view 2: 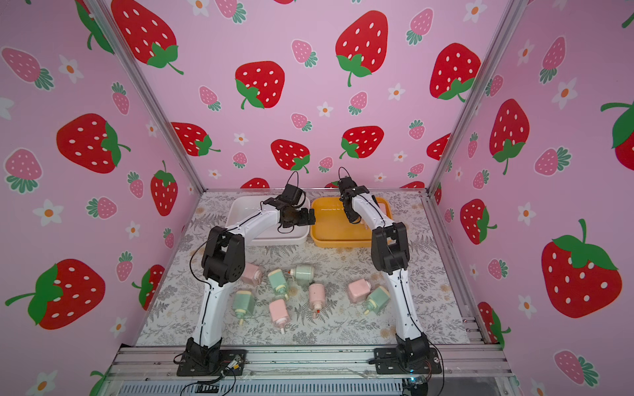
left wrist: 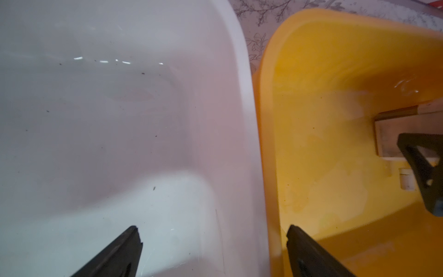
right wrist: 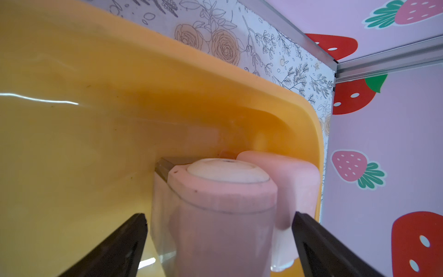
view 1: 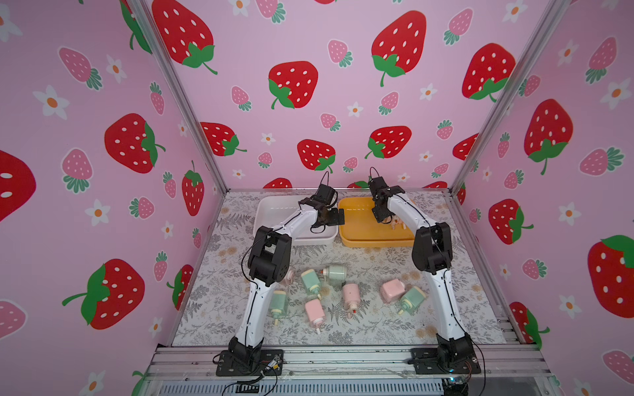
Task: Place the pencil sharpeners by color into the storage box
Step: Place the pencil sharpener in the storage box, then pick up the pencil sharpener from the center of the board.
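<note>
Remote view from my station of a staged robot test booth, not a home: strawberry-print panels [view 1: 308,51] on aluminium frame posts [view 1: 187,113] wall the floral-print tabletop [view 1: 377,325] on three sides; black arm base plates [view 1: 226,365] sit on a slotted aluminium rail [view 1: 343,358] along its near edge.

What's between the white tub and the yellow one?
Only a sliver of flowered table cover, in the left wrist view; white tub and yellow tub sit close.

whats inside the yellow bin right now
Two pink sharpeners lie side by side in one corner of the yellow bin, the right gripper open around the nearer one. In both top views the right arm covers most of them.
</note>
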{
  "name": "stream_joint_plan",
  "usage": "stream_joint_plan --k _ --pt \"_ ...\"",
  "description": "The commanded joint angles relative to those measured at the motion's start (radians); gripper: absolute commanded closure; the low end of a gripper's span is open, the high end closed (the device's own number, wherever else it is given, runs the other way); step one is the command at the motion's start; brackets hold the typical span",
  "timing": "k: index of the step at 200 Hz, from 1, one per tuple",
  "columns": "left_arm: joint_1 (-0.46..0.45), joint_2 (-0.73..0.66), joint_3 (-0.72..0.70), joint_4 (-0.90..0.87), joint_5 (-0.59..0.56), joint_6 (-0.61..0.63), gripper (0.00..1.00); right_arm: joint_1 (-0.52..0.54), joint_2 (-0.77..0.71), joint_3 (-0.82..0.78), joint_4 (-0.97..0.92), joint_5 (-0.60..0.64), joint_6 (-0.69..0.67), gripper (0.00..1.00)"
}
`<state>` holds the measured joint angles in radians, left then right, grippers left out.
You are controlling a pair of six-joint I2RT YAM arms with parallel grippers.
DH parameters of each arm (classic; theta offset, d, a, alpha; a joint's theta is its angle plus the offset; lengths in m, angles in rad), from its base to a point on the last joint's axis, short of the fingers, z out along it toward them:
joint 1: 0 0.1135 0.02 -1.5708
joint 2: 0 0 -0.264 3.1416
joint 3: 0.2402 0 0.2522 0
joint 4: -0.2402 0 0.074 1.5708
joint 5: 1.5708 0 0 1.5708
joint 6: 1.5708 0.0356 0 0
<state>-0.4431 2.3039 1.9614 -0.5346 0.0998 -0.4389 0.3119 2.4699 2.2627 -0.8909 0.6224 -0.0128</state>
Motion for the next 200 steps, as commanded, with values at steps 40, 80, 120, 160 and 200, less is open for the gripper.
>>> stream_joint_plan --k 40,80,120,160,200 --pt "-0.016 -0.166 -0.106 0.031 0.073 0.033 0.00 0.027 -0.199 -0.154 0.116 -0.046 -0.046 0.00" --pt "-0.027 -0.287 -0.224 0.062 0.094 0.069 0.00 0.048 -0.338 -0.312 0.206 -0.071 -0.059 0.00" --pt "-0.048 -0.437 -0.386 0.114 0.133 0.130 0.00 0.075 -0.515 -0.510 0.263 -0.227 -0.068 0.00" --pt "-0.085 -0.591 -0.590 0.184 0.146 0.189 0.01 0.097 -0.657 -0.628 0.183 -0.386 -0.152 0.00" --pt "-0.151 -0.730 -0.760 0.235 0.133 0.266 0.01 0.122 -0.773 -0.730 0.031 -0.456 -0.279 0.00"
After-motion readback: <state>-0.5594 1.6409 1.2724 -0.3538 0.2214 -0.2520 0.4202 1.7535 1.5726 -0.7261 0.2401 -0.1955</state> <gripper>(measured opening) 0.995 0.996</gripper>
